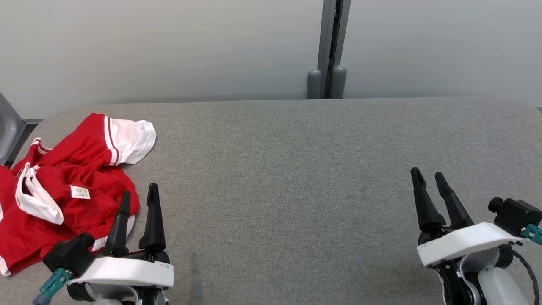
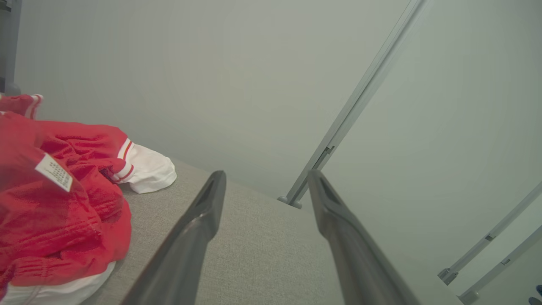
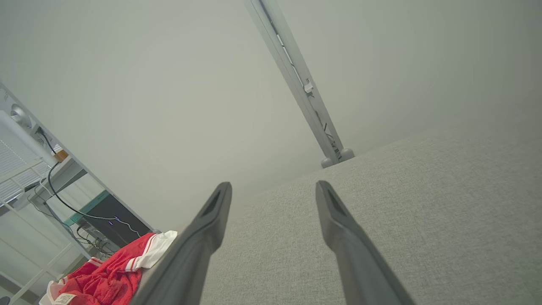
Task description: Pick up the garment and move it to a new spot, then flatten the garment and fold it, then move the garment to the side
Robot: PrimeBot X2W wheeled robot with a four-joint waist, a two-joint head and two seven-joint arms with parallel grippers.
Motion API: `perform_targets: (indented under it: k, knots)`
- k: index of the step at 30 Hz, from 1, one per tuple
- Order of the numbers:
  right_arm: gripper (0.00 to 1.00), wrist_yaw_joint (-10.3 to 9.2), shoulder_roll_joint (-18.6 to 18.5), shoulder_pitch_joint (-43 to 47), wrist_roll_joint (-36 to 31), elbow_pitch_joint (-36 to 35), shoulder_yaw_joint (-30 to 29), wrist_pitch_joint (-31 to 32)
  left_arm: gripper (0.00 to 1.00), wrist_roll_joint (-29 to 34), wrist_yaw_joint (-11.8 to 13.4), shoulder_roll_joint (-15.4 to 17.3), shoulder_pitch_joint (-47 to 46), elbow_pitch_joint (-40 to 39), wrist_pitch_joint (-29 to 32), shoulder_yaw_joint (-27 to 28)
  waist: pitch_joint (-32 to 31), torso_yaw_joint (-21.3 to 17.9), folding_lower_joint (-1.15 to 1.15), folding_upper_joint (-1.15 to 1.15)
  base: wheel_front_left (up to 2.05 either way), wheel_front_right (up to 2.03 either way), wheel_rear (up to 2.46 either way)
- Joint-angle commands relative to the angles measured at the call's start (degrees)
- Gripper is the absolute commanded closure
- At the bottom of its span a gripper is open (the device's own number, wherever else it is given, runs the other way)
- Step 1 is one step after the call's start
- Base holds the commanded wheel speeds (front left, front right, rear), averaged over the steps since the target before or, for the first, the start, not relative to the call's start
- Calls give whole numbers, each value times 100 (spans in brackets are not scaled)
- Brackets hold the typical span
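**Status of work:** not begun, in my judgement. The garment (image 1: 67,186), a red jersey with white trim, lies crumpled in a heap at the far left end of the grey bench (image 1: 296,169). Part of it runs off the left edge of the head view. One white sleeve (image 1: 135,140) sticks out toward the back wall (image 1: 169,51), and a small white label (image 1: 80,192) faces up near the middle of the heap. Nothing in how it lies suggests flattening or folding.

**Left end effector (image 1: 139,190):** fingers spread, nothing between them. It sits just beside the heap's right-hand border. In the head view one finger overlaps the red cloth. The left wrist view, however, shows grey bench between the fingers and the cloth off to one side, so I judge there is no contact.

**Right end effector (image 1: 427,173):** fingers spread and carrying nothing. It is over the bench at the far right, well apart from the garment.

**Outstanding:** every item, namely the pickup and move to a new spot, the flattening, the fold, and the final move to the side. The broad middle of the bench looks the natural place to lay the garment out. The heap is bunched and layered, so I expect a single pinch to lift a tangle, not a clean edge. The sleeve, or the hem nearest my left fingers, looks the readiest hold.
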Motion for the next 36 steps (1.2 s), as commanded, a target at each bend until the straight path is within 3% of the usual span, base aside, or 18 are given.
perform_targets:
  k: [1, 17, 36]
  knots:
    - [0, 30, -29, -14, -202, -72, -3, -82, 0, 233, 44, 27, -111, -34, -39, -25, -1, 3, 0, 0, 0, 0, 0]
    - [0, 30, 67, 82, -1607, -266, -189, -420, 0, 1439, 274, 33, -220, 314, -147, -194, -7, 45, 0, 0, 0, 0, 0]
    - [0, 33, 69, 176, -2352, -337, -95, -725, 0, 2278, 335, 39, -263, 423, -248, -298, 2, 63, 0, 0, 0, 0, 0]
